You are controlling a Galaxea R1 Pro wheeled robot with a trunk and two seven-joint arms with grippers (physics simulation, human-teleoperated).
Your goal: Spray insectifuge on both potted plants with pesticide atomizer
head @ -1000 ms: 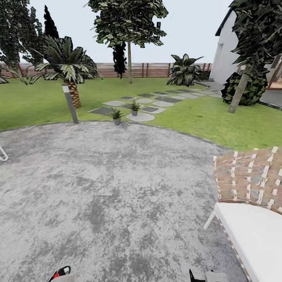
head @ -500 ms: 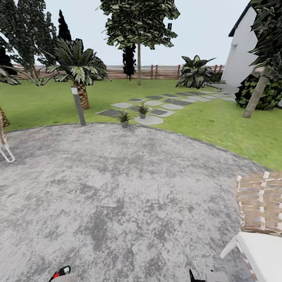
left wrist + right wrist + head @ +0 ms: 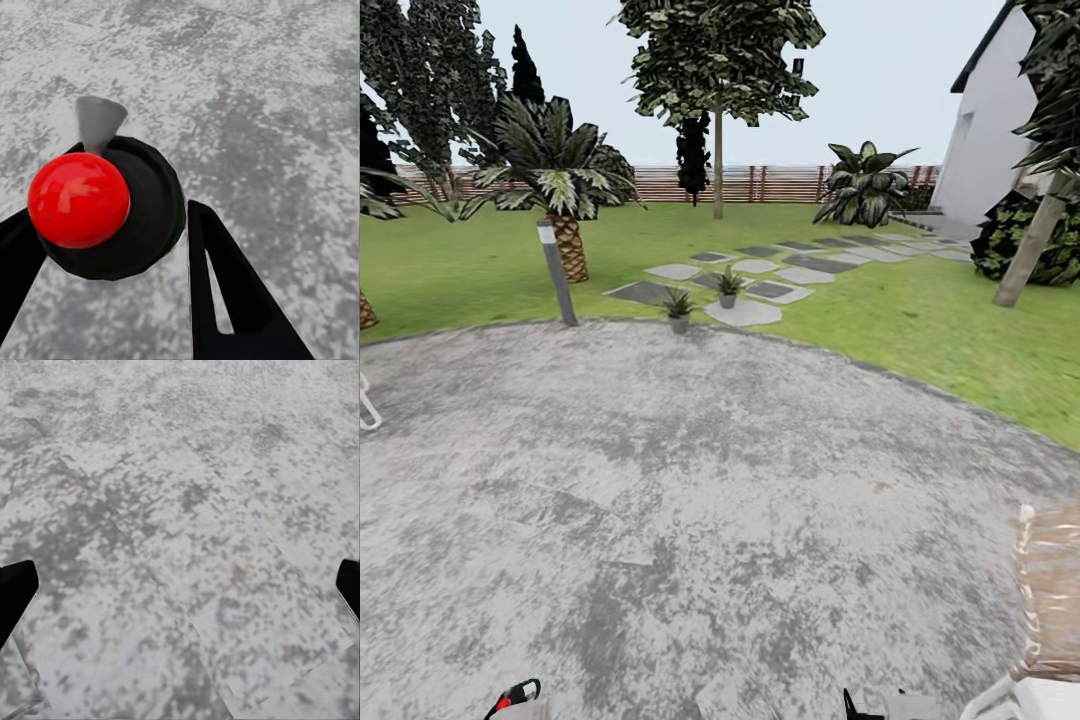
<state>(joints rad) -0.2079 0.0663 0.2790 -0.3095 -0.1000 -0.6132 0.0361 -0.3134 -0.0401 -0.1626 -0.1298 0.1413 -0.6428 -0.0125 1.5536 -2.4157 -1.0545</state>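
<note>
The two potted plants stand far ahead of the robot, at the far edge of the round grey patio (image 3: 690,480) where the lawn (image 3: 920,320) begins. The nearer plant (image 3: 679,308) sits right at the patio's rim, and the farther plant (image 3: 728,287) stands just behind it and to the right, among the grey stepping stones (image 3: 745,313). Both are upright in small grey pots and well apart from either gripper, with most of the paving between. A grey lamp post (image 3: 556,272) rises left of the nearer plant, with a palm (image 3: 560,195) behind it, and a brown slatted fence (image 3: 660,183) runs along the back of the garden. A white house wall (image 3: 990,150) shows at the right, and a woven chair (image 3: 1050,590) at the lower right corner. In the left wrist view, the left gripper (image 3: 109,217) has a round black cap (image 3: 150,217) topped by a shiny red ball (image 3: 77,199) between its two dark fingers (image 3: 225,300), with a small grey cone (image 3: 97,120) poking out beyond it. One finger seems to touch the cap and the other lies just beside it, so I cannot tell whether it is pinched tight, nor whether this is the atomizer seen from above. The right gripper (image 3: 180,585) is spread wide, its fingertips (image 3: 15,592) at opposite edges of the right wrist view over bare paving.
</note>
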